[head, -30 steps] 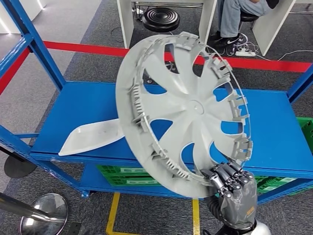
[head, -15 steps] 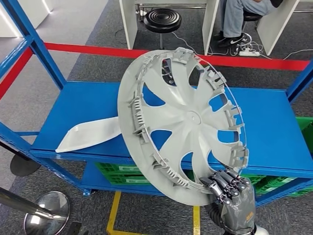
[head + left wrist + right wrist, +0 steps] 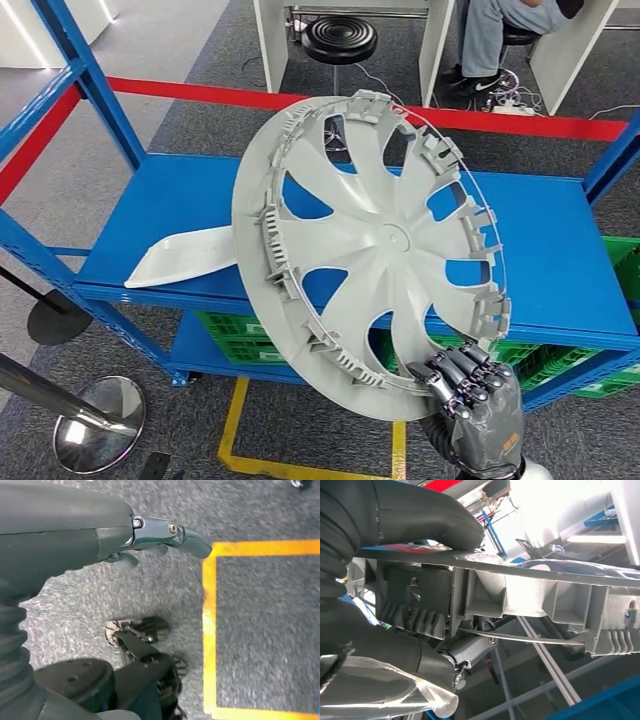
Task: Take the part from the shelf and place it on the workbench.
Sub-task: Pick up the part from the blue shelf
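Hubcap (image 3: 370,250), grey plastic and spoked, hangs tilted in the air in front of the blue shelf (image 3: 558,250), its ribbed inner side facing the robot. The right hand (image 3: 474,400) grips it at the rim, around five o'clock on the disc, fingers over the inner edge and thumb behind; the right wrist view shows that rim (image 3: 501,595) clamped between thumb and fingers. It looks light but wide and somewhat flexible, so held at one edge point it will likely sway; the clips and wire ring along the rim seem breakable. A firmer hold would be on a spoke near the hub. At nine o'clock from it a white panel (image 3: 185,255) lies on the shelf. The left hand (image 3: 113,535) hangs over the floor, fingers apart and holding nothing.
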`<state>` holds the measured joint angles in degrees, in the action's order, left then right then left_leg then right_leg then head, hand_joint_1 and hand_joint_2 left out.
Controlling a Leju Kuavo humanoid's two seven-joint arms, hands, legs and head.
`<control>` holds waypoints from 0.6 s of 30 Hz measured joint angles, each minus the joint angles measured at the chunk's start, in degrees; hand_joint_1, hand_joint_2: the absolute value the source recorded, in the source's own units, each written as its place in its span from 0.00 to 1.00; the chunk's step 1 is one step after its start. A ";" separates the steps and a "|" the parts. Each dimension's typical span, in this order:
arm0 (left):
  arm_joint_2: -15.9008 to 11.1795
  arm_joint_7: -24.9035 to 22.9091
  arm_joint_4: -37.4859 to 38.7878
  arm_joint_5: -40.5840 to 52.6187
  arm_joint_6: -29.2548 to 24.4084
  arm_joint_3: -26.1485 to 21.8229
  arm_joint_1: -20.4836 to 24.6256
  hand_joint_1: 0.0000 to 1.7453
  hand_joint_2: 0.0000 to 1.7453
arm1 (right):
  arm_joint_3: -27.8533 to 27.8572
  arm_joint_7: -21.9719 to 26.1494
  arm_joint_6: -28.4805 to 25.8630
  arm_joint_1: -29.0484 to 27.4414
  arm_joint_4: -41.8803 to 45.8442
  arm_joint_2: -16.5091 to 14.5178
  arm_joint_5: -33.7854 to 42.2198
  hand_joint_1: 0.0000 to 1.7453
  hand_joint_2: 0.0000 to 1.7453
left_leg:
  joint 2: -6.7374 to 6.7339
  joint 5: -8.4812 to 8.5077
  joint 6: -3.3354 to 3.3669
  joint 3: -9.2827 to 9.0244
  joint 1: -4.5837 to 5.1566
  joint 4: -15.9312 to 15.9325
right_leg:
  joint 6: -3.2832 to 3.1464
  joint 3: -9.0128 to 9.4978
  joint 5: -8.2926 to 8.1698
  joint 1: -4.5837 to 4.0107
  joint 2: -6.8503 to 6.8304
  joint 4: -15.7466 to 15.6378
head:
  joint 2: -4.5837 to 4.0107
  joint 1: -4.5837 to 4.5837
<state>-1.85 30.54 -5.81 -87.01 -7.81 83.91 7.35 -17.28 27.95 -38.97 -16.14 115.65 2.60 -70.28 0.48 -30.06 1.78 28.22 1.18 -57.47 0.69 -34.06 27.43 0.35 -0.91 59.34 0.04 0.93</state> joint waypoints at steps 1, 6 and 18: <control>0.04 -0.03 0.00 0.00 -0.05 0.06 0.06 0.00 1.00 | 0.04 -0.01 0.00 -0.03 0.00 -0.04 0.01 1.00 1.00 | -0.08 0.59 0.19 0.15 -0.10 0.60 | 0.26 -0.37 0.36 0.00 0.08 0.18 | 0.00 -0.03; 0.19 -0.14 0.00 0.00 -0.13 0.28 0.26 0.00 1.00 | 0.22 -0.02 -0.02 -0.07 -0.01 -0.07 0.14 1.00 1.00 | -0.33 3.34 0.76 2.84 -0.35 1.41 | 1.22 -4.65 9.28 -0.05 0.79 12.84 | 0.00 -0.16; 0.21 -0.33 0.00 -0.02 -0.40 0.89 0.22 0.00 1.00 | 0.33 -0.79 -0.05 0.02 -0.09 -0.07 0.67 1.00 1.00 | -0.05 2.65 -2.33 8.74 -0.73 -3.90 | -1.26 4.58 3.19 0.29 0.68 -2.07 | 0.00 -0.14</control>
<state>-1.64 30.21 -5.81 -87.03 -8.22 84.80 7.57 -16.96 27.17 -39.02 -16.12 115.56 2.54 -69.60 0.43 -27.41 -0.55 36.96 0.45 -61.36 -0.58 -29.48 30.62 0.64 -0.24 57.27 0.04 0.80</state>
